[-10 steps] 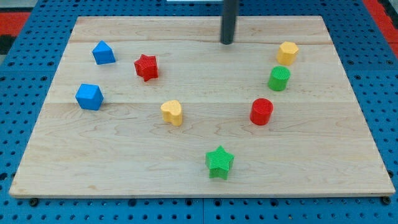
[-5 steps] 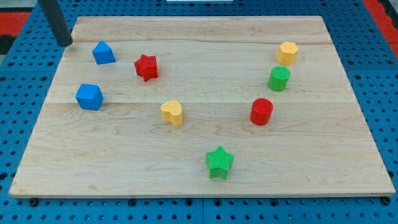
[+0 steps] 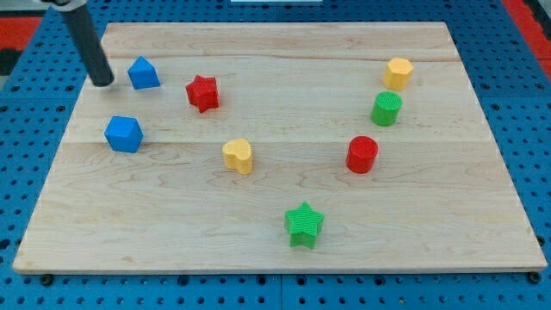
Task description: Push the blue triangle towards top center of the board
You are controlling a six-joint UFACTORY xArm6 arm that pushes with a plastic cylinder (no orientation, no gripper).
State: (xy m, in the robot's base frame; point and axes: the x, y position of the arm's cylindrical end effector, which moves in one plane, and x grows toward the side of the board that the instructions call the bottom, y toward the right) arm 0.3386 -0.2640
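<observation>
The small blue triangular plastic block (image 3: 144, 73) sits near the wooden tabletop's (image 3: 284, 250) top-left corner; my tip (image 3: 103, 83) stands just beside its left side, apparently placed to shove it rightward toward top centre; there is no hand, only a rod grasping nothing.

A pale wooden tabletop (image 3: 275, 185) with lengthwise grain and plank seams fills most of the view. Beneath and around it lies a blue perforated base (image 3: 527, 129) dotted with regular holes, showing along the view's left, right and bottom edges. Red patches sit at the top left corner (image 3: 17, 27) and top right corner (image 3: 527, 13). Light is even, with soft shadows
</observation>
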